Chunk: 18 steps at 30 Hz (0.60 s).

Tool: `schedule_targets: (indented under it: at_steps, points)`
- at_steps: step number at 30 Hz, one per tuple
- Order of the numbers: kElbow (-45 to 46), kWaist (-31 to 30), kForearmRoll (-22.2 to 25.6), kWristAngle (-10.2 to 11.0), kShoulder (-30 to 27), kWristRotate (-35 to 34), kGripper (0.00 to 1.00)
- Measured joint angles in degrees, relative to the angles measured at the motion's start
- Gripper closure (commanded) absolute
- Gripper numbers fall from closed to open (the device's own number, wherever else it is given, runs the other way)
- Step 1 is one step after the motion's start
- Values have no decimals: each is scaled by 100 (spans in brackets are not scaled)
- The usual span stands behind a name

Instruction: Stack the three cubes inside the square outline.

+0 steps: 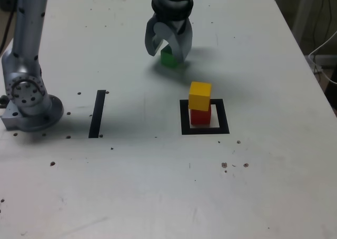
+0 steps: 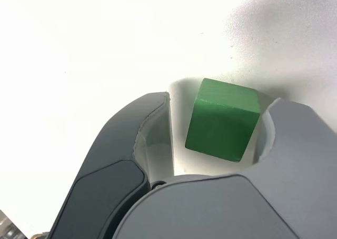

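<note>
While the white tabletop [image 1: 158,197] carries the thick black square outline [image 1: 205,130] toward the exterior view's right, a matte yellow cube [image 1: 200,95] sits atop a red cube [image 1: 200,116] inside it; farther back, the grey gripper [image 1: 169,50] straddles the small green cube [image 2: 224,119], jaws spread, not pinching.

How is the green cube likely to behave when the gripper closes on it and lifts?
The green cube looks solid with flat matte faces, so it probably stays rigid and won't roll. It sits turned between the open jaws of the gripper, so it may twist square as they close. Being small, it is likely light.
</note>
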Motion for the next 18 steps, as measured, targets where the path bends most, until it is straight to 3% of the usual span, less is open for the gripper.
schedule_targets:
  at_steps: [13, 18]
  points:
    - [8, 0, -179, -11, 31, 137, 84]
    - [-47, -7, -72, -152, 28, 157, 85]
